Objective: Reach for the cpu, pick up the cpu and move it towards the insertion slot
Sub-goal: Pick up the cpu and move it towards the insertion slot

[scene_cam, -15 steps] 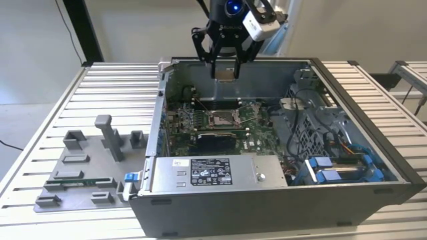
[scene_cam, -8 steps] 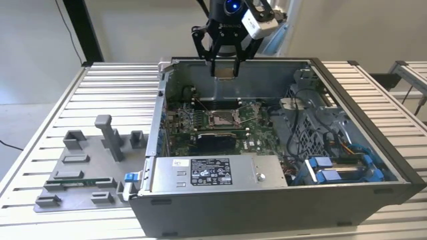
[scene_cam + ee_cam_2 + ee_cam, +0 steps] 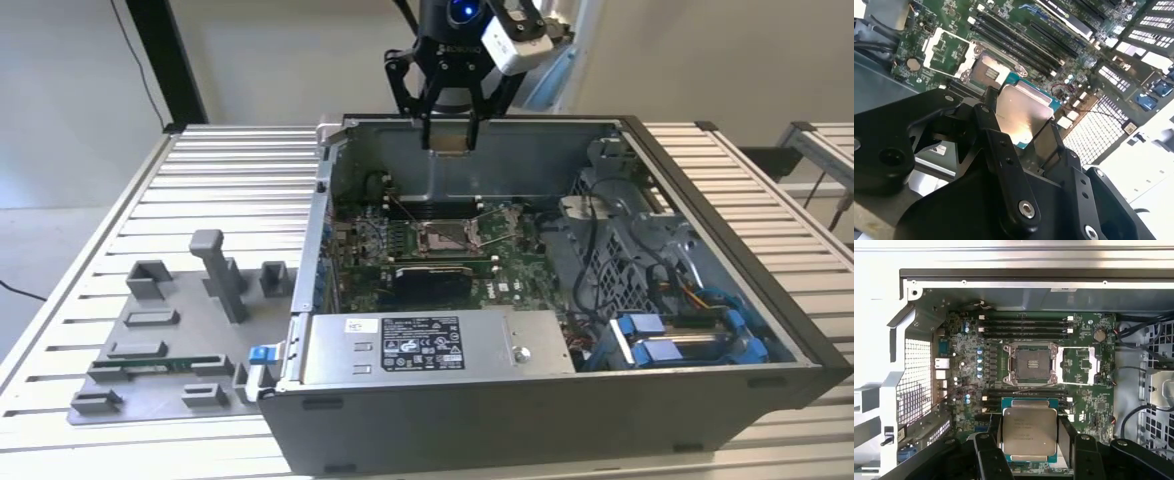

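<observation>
Clamped on the cpu (image 3: 1030, 434) by two opposite edges, the claw (image 3: 1030, 440) hanging above the computer case (image 3: 747, 260), well above the insertion slot (image 3: 1033, 363) with its frame open. Probably light, stiff and thin, with a smooth metal face likely to slip; fragile underside, so best held by the rims alone. Flat, silvery face up. Square, so no real long axis; edges roughly parallel to the slot's.

Silvery cpu (image 3: 1029, 433) clamped between the hand's (image 3: 1030, 440) black fingers (image 3: 1067, 437), above the motherboard's open insertion slot (image 3: 1032, 364).
</observation>
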